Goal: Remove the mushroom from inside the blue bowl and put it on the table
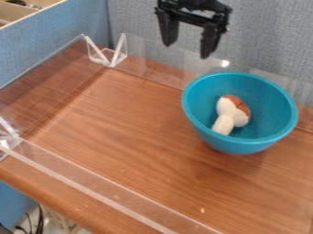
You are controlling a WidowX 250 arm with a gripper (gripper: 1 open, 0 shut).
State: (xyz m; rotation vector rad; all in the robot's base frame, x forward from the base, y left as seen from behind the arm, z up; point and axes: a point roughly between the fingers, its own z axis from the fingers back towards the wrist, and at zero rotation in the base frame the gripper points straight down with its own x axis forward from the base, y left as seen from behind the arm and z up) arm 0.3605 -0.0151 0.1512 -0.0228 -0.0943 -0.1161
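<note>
Now: mushroom in blue bowl, on surface | prob. light, firm, maybe slick | you grip thick pale stem crosswise, avoid bowl wall | your pincer spread, nothing held, above & apart from bowl

One camera view, colour. Station: raised, in front of the wood-grain tabletop, looking obliquely down. Facing: across the tabletop to the grey fabric backdrop along the upper edge. Range: moderately near; turquoise bowl whole, right of centre; tabletop cropped at lower right. Shared coverage with another view: none.
</note>
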